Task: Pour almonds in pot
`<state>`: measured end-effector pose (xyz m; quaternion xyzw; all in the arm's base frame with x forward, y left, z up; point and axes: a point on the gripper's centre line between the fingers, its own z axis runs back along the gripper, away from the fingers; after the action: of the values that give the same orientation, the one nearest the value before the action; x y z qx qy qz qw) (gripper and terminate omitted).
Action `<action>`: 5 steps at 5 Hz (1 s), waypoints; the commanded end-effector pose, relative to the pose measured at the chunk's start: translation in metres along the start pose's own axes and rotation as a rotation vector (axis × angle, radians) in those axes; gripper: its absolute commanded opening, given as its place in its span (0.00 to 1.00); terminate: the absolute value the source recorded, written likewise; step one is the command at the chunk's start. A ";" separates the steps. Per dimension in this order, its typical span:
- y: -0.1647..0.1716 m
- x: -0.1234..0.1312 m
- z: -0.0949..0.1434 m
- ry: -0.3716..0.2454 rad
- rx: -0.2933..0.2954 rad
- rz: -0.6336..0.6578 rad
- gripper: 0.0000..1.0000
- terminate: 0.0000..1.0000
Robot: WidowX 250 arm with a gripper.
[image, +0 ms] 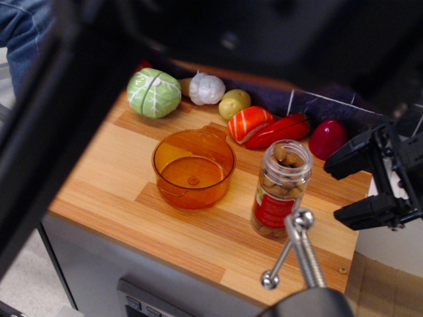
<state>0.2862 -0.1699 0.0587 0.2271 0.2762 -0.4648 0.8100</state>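
The jar of almonds (282,189) stood upright on the wooden surface (198,231), its long axis vertical and its open mouth pointing straight up, with the red label facing the camera and nuts visible through the clear wall up to the neck. It sat near the front right part of the surface, just right of the pot (193,168) and apart from it. The pot, translucent orange and round, rested with its mouth upward and looked empty; its small handle pointed toward the back, near the toy salmon piece (249,123).

The pincer (360,188) was at the right edge of the view, beside the jar and clear of it. Its two black fingers (350,156) were spread widely, one above the other in the view, with their tips pointing left toward the jar. It held nothing and touched nothing.

Along the back of the surface lay a green cabbage (153,92), a garlic bulb (207,88), a yellow potato (234,103), a red pepper (281,131) and a red egg-shaped item (328,138). A large, dark, blurred shape (59,119) covered the top and left of the view.
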 end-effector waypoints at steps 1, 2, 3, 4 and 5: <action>0.024 -0.016 -0.010 0.055 -0.027 -0.027 1.00 0.00; 0.025 -0.028 -0.024 0.093 -0.067 -0.087 1.00 0.00; 0.013 -0.036 -0.032 0.103 -0.077 -0.132 1.00 0.00; 0.009 -0.045 -0.042 0.117 -0.072 -0.137 1.00 0.00; 0.008 -0.057 -0.046 0.109 -0.085 -0.136 1.00 0.00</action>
<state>0.2597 -0.1041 0.0463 0.1875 0.3808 -0.4935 0.7591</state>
